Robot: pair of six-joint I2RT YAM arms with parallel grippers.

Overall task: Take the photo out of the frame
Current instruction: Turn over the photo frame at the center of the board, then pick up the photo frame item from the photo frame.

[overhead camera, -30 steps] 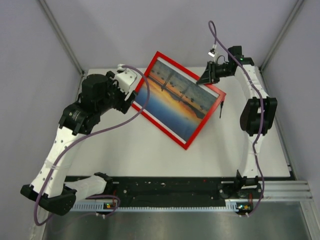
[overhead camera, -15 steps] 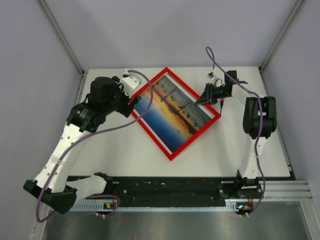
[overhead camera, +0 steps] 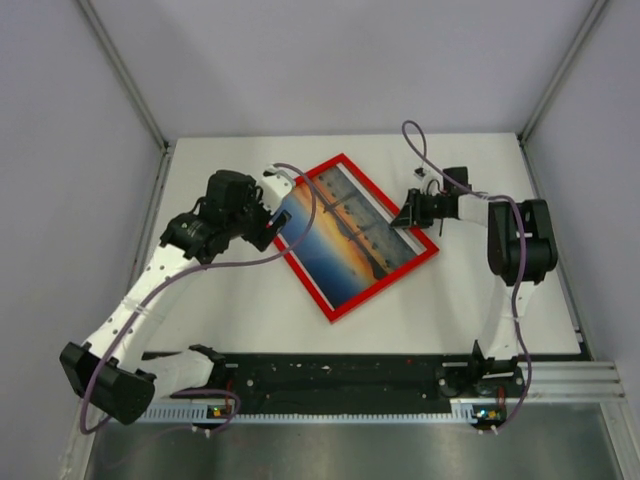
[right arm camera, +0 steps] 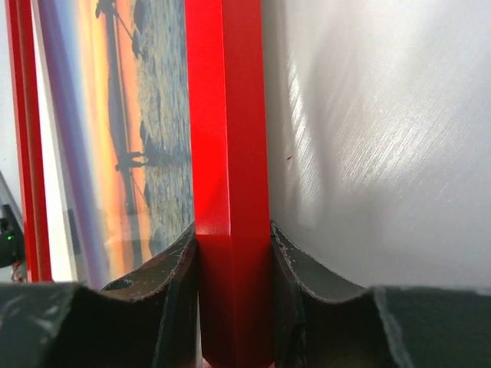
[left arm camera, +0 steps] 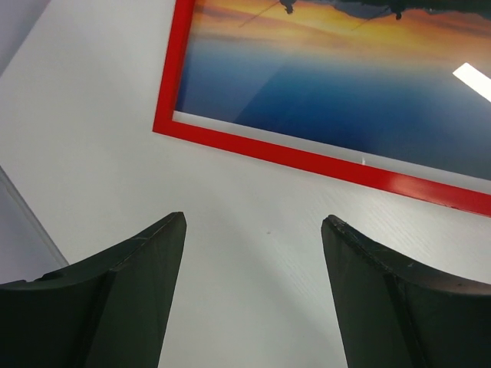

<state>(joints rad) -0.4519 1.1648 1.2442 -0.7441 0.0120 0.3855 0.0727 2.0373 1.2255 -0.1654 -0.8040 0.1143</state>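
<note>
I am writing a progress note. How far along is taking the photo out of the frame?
Done: nothing yet; the photo sits inside the frame, face up. In hand: the right gripper is shut on the frame's edge; the left gripper is open near a corner, touching nothing. Left: free the photo and lift it out.
</note>
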